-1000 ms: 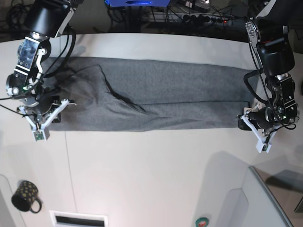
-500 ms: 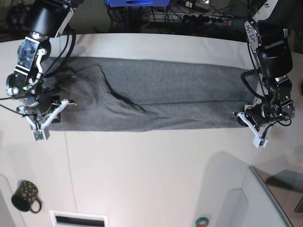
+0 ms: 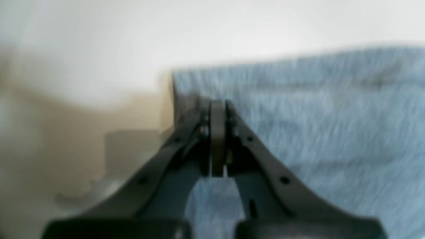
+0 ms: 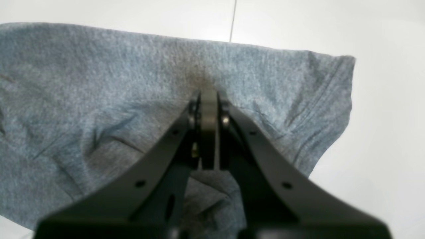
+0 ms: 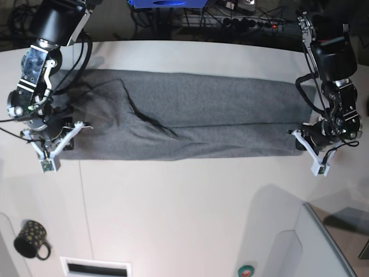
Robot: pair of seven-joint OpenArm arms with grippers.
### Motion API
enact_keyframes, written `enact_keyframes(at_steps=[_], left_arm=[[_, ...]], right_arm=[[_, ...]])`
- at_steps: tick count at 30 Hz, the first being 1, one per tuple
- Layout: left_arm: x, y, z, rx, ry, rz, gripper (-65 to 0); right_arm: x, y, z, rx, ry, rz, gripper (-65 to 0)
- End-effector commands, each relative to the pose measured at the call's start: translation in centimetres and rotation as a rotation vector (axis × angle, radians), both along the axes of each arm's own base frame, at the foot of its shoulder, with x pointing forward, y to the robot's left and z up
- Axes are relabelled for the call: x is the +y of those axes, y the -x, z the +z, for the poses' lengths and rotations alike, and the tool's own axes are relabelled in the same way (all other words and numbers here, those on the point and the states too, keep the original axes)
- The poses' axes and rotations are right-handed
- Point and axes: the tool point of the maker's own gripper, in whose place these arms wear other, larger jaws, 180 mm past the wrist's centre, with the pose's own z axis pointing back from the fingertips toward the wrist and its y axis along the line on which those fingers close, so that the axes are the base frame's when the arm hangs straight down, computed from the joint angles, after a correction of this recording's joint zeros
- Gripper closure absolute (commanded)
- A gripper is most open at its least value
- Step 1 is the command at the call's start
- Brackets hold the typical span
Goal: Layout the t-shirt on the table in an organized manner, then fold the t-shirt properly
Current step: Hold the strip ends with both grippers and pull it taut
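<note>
The t-shirt (image 5: pixel 184 115) lies as a long folded band across the far half of the table (image 5: pixel 184 219), with creases left of centre in the base view. The left gripper (image 5: pixel 300 141) is clenched on the band's near corner at one end. The right gripper (image 5: pixel 64 138) is clenched on the fabric at the opposite end. A mug (image 5: pixel 30 239) stands well apart, near the table's front edge.

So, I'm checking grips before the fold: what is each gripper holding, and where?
Both hold the t-shirt: right gripper and left gripper each pinch its near edge at opposite ends.
</note>
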Motion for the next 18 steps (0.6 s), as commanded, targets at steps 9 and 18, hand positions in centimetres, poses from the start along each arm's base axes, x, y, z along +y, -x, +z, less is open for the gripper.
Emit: enact_keyframes(at_steps=[9,18], left_arm=[[1.9,-1.8,3.1,-0.058,-0.042,0.005,-20.6],[1.9,-2.9,3.3,-0.052,-0.025,0.015,-35.1]], right_arm=[[0.0,-1.2,1.4,-0.056,-0.005,0.008,-1.1],[1.6,-1.5,1.3,-0.054,-0.002,0.063,-0.8]])
